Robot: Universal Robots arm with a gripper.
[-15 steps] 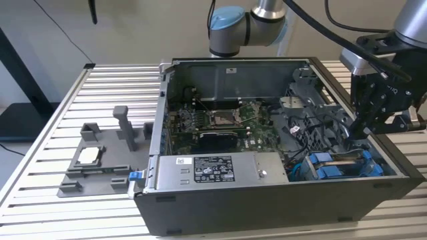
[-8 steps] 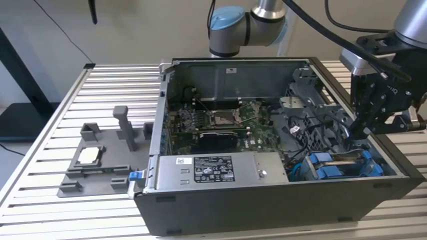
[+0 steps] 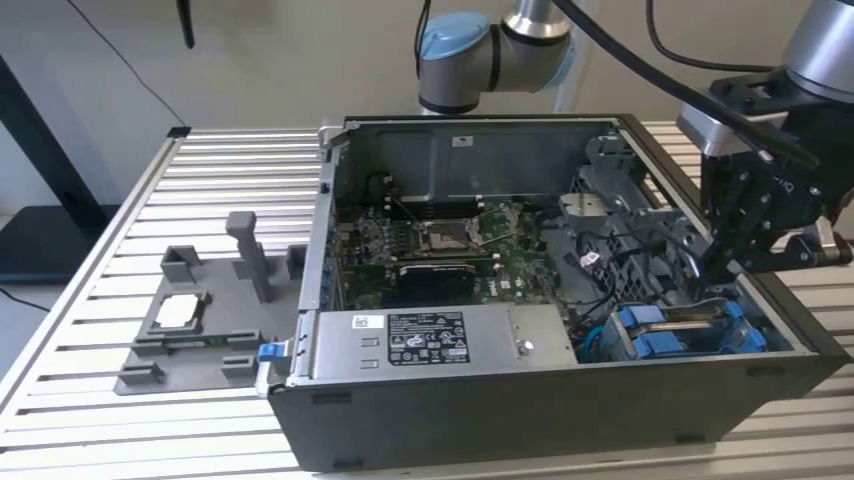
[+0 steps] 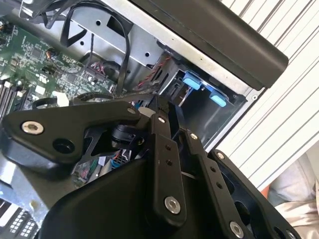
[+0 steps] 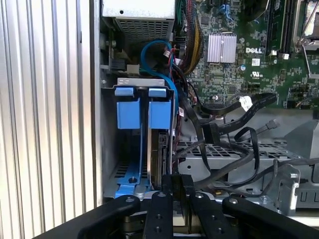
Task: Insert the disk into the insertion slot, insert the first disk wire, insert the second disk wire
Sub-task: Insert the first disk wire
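The disk (image 5: 162,149) stands on edge inside the insertion slot (image 5: 124,169). Its blue carrier tabs (image 5: 139,107) sit at the end of the slot farthest from the end effector (image 5: 177,180), so its long axis runs straight from those tabs toward the tips. The disk's near end lies just beside the end effector; whether the two touch I cannot tell. The end effector is clenched, its tips drawn close together, and whether a plug is pinched between them is hidden. Black cables (image 5: 234,107) loop beside the slot on the motherboard (image 5: 239,64) side and pass close to the tips. In the exterior view the arm (image 3: 827,50) reaches down over the slot into the open computer case (image 3: 534,420), wrist pointing nearly straight down. The case rests on the slatted counter (image 3: 227,180).
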